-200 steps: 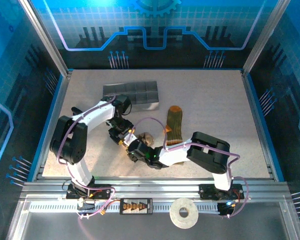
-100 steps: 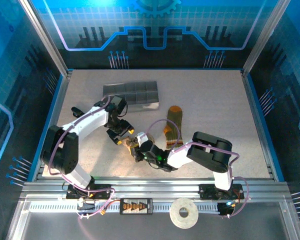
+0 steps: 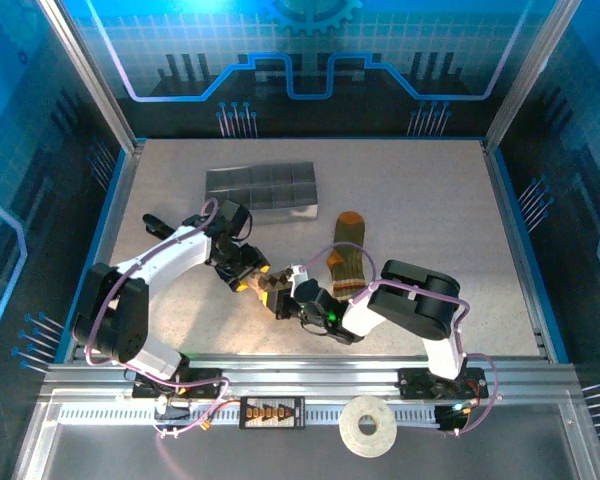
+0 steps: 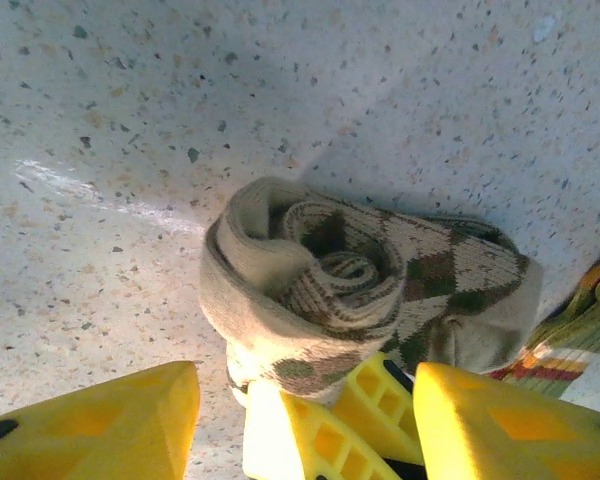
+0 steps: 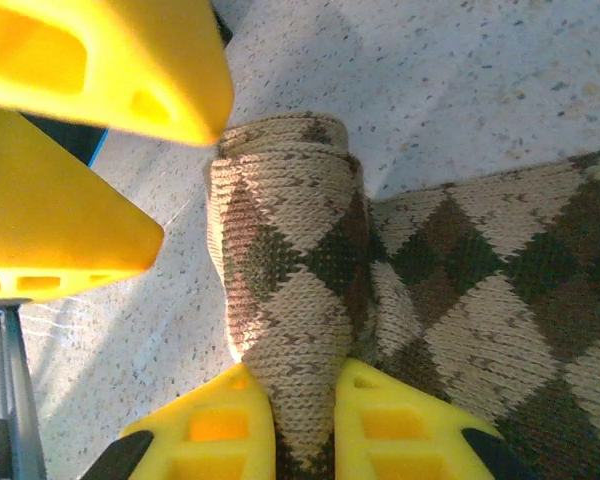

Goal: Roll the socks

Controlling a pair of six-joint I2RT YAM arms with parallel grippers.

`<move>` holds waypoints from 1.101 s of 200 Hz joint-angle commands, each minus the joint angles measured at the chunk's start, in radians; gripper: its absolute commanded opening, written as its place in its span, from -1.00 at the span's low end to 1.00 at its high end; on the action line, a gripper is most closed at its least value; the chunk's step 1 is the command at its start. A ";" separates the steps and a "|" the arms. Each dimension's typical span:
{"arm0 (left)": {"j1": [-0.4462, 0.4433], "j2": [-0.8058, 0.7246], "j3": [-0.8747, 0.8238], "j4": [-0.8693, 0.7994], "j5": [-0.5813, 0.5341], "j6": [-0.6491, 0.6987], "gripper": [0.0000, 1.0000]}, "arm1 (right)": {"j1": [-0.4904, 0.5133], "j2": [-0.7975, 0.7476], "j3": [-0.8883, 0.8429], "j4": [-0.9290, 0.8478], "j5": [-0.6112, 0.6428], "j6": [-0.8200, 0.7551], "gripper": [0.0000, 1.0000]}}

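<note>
Socks, top view: the beige argyle sock (image 3: pixel 271 284) is caught rolled up at the near middle of the table (image 3: pixel 430 200), right between both grippers. The olive green sock (image 3: pixel 348 258) is laid flat just beside it on the right, orange toe pointed to the far side.
Arms, top view: the left gripper (image 3: pixel 248 285) is brought in from the left and the right gripper (image 3: pixel 280 298) from the right, tips close together at the roll.
Tray, top view: the grey divided tray (image 3: pixel 262 187) is parked well apart, toward the far side.
Roll, left wrist view: the spiral end of the beige argyle sock (image 4: pixel 350 280) is faced head-on, and a strip of the olive green sock (image 4: pixel 570 330) is glimpsed at the right edge.
Left fingers, left wrist view: they are spread wide and released, with nothing clamped. The right gripper's two yellow tips are seen between them, below the roll.
Pinch, right wrist view: the right gripper (image 5: pixel 302 425) is clenched on a fold of the roll, with knit squeezed tight between both fingers.
Loose part, right wrist view: the unrolled argyle length is stretched flat to the right.
Left gripper, right wrist view: its two fingers are seen apart at upper left, just beside the roll.
</note>
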 commanded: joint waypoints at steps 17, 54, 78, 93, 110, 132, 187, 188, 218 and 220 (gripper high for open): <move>-0.016 -0.012 -0.062 0.044 0.024 0.055 0.06 | -0.001 0.146 -0.120 -0.507 -0.073 0.100 -1.00; -0.050 0.033 -0.073 0.071 0.010 0.066 0.00 | 0.001 0.168 -0.128 -0.487 -0.084 0.134 -1.00; -0.077 0.076 -0.106 0.101 0.000 0.067 -0.01 | 0.001 0.178 -0.132 -0.479 -0.085 0.134 -1.00; -0.095 0.109 -0.118 0.113 -0.014 0.077 -0.02 | 0.001 0.181 -0.133 -0.478 -0.085 0.129 -1.00; -0.106 0.145 -0.140 0.128 -0.032 0.084 -0.04 | -0.001 0.183 -0.135 -0.474 -0.083 0.123 -1.00; -0.106 0.171 -0.169 0.138 -0.064 0.090 -0.13 | -0.005 0.184 -0.130 -0.479 -0.086 0.110 -1.00; -0.106 0.198 -0.212 0.103 -0.093 0.147 -0.60 | -0.010 0.130 -0.087 -0.592 -0.037 -0.014 -0.87; -0.107 0.198 -0.213 0.101 -0.092 0.149 -0.61 | -0.010 0.124 -0.084 -0.596 -0.036 -0.030 -0.84; -0.036 0.185 -0.251 0.081 -0.082 0.129 -1.00 | -0.004 -0.007 0.007 -0.647 -0.043 -0.393 -0.22; -0.021 0.182 -0.255 0.081 -0.078 0.126 -1.00 | -0.004 -0.015 0.011 -0.643 -0.050 -0.419 -0.18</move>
